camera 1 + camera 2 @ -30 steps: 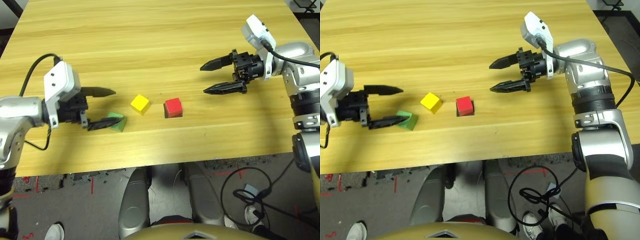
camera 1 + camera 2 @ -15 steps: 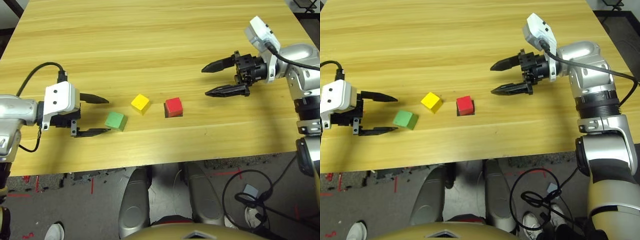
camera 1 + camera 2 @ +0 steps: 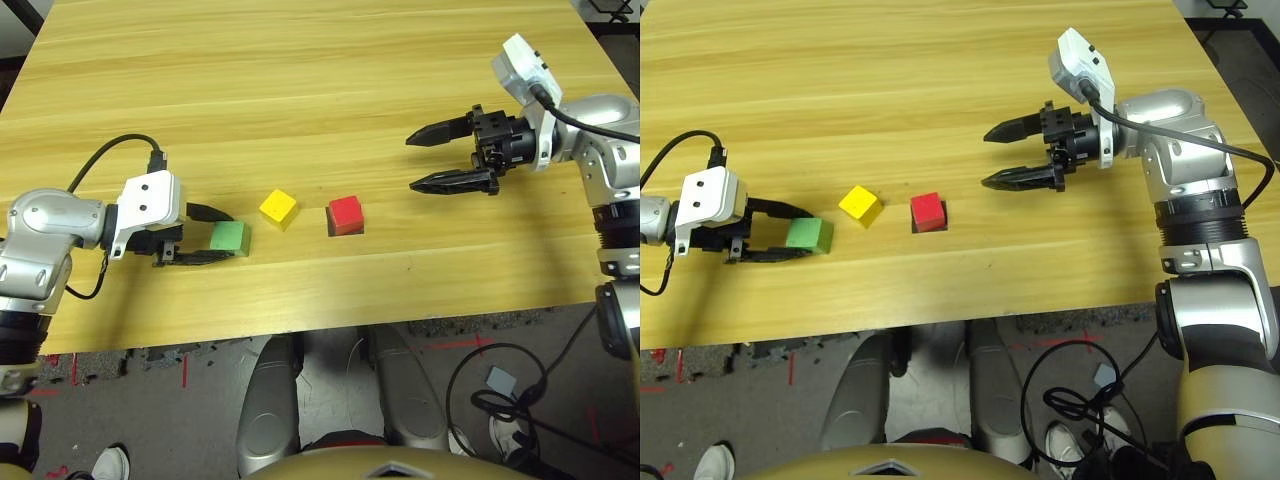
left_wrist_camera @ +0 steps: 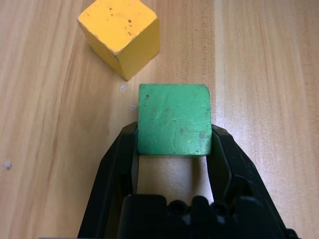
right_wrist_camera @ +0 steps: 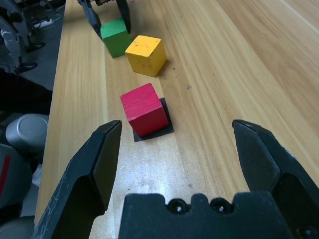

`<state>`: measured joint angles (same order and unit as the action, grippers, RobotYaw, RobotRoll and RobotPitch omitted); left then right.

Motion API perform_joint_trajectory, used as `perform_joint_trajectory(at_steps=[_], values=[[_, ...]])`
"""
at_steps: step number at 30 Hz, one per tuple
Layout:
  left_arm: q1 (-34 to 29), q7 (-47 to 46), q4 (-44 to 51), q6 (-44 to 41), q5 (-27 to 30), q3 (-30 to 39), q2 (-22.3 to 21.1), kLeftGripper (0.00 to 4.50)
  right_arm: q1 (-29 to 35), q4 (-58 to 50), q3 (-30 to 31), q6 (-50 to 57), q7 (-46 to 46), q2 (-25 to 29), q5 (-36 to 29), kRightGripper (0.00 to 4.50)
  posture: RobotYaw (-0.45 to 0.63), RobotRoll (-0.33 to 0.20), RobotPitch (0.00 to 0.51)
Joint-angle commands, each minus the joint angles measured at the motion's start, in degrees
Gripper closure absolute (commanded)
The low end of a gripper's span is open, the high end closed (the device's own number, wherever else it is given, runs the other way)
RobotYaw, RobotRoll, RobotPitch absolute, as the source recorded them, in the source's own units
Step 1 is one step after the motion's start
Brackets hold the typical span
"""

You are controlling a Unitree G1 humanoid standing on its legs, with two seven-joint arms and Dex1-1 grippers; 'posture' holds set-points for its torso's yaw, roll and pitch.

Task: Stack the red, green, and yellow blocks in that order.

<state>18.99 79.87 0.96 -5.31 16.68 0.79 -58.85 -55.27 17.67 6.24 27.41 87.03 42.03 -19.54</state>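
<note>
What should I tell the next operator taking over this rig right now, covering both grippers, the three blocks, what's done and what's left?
Left gripper: fingers on both sides of the green block, which sits on the table; looks gripped, not lifted.
Right gripper: open, empty, in the air to the right of the red block.
Red block sits on a flat black square mark. Yellow block lies between red and green, apart from both.
Done: nothing stacked yet.
Left: lift green onto red, then yellow on top.
</note>
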Motion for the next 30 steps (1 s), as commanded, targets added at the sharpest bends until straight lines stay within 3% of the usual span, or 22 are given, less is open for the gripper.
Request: perform_joint_trajectory(at_steps=[1,5,10,14,17,24,30], values=[[-2.6,0.6,3.0,-3.8,1.1,0.1,-1.5,2.46,0.3,0.0,-0.8,-0.7,-0.3,0.6,-0.2,0.0,0.2,-0.042,0.307],[-0.2,-0.2,9.5,-13.7,6.4,2.6,-3.9,2.46,0.1,1.3,-0.8,-1.5,-0.6,0.5,0.2,0.0,0.22,-0.037,0.302],[12.8,-3.2,12.4,-26.4,10.1,2.0,-5.2,2.46,-0.1,2.9,-0.7,-2.6,-0.5,0.8,0.6,0.0,0.23,-0.025,0.294],[21.4,-6.2,16.8,-36.4,14.0,-0.8,-3.2,2.46,0.4,3.0,-0.7,-3.0,-0.7,0.6,0.6,0.0,0.22,-0.015,0.29],[25.7,-9.4,19.3,-42.2,16.2,-2.9,0.6,2.46,1.0,2.4,-0.7,-2.9,-1.1,0.4,0.4,0.0,0.21,-0.013,0.287],[30.6,-14.2,20.1,-46.5,13.7,-10.5,6.6,2.46,2.4,0.3,-1.1,-1.8,-2.1,0.6,-0.1,0.0,0.18,-0.013,0.285],[33.9,-16.4,20.6,-52.1,12.8,-15.8,8.5,2.46,4.6,-2.6,-2.1,-0.2,-3.2,1.7,-0.9,0.0,0.15,-0.014,0.293]])
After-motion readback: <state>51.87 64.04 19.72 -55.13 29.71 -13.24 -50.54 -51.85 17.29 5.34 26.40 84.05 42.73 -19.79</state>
